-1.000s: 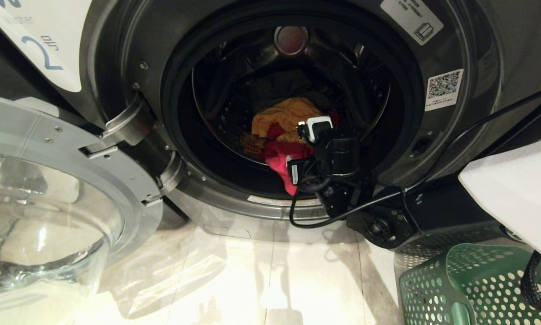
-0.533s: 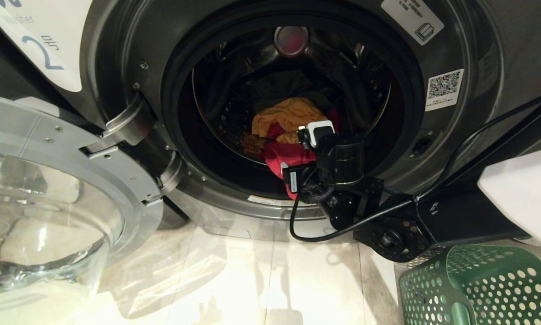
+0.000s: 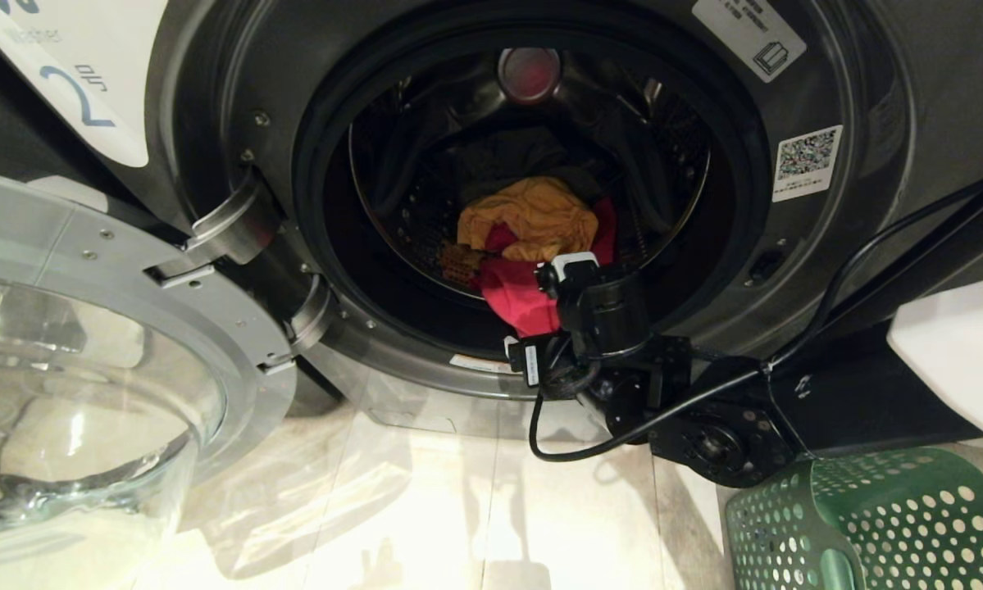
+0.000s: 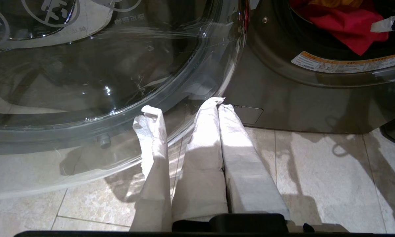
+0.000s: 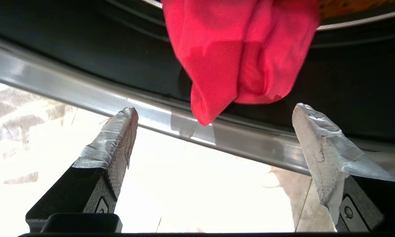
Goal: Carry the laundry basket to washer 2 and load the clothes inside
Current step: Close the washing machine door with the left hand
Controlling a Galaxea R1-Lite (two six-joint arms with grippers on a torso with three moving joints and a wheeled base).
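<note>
My claw (image 5: 213,112) has black fingers wrapped in grey tape. Bright pink-red clothes (image 3: 524,287) with a yellow-orange garment (image 3: 532,217) lie in dark grey washer 2 (image 3: 868,205), whose white label (image 3: 73,82) bears a blue numeral. The green laundry basket (image 3: 868,524) is dotted with round holes on pale tile floor (image 3: 458,508).

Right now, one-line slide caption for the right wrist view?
Open right end effector below red garment hanging over the washer door seal.
</note>
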